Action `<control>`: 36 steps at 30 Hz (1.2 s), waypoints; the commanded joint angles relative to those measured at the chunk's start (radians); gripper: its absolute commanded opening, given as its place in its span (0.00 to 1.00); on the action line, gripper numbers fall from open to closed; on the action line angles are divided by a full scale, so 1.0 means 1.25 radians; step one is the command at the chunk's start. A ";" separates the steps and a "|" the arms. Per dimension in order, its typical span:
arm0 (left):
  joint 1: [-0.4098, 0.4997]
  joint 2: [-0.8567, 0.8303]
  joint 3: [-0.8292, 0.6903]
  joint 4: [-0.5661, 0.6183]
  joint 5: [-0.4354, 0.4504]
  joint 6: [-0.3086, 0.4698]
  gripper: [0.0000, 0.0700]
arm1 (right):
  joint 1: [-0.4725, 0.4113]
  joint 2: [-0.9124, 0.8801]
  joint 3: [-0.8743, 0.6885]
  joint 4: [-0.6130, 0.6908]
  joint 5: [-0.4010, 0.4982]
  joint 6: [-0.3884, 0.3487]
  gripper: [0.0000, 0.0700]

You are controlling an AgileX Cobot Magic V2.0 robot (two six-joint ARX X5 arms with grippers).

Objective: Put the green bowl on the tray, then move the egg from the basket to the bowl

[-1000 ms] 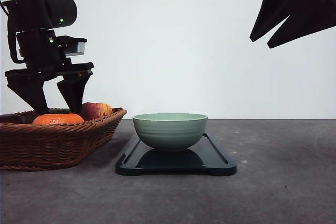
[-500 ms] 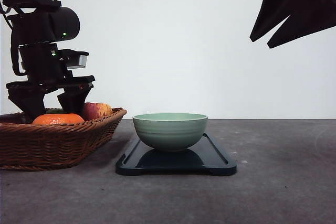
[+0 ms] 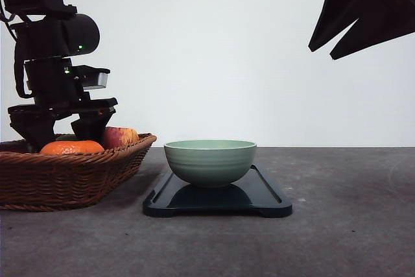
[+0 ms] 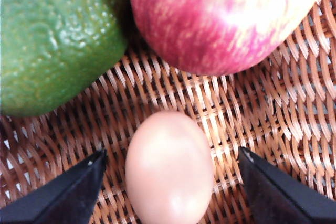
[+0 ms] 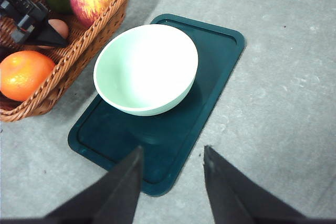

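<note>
Left arm: lowered into the basket at the table's left side, wrist pointing straight down, dark housing stacked upright above it in the front view.
Left gripper: spread wide, one black finger on each side of the egg, neither touching it; nothing held.
Egg: lying on the wicker floor of the basket, between the fingertips, just below the red-yellow apple and beside the green fruit as seen from the left wrist.
Right arm: raised high at the upper right of the front view, seen as a dark angular silhouette well above the table.
Right gripper: parted, empty, hovering to the right of the tray, fingers pointing down.
Green bowl: upright on the tray, toward its basket-side end, empty inside.
Tray: flat on the grey table, just beside the basket.
Basket: also holding an orange fruit near its rim.
</note>
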 commanded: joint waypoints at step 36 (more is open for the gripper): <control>-0.065 -0.242 0.017 0.067 0.081 -0.064 0.34 | 0.004 0.008 0.001 -0.006 0.002 0.008 0.32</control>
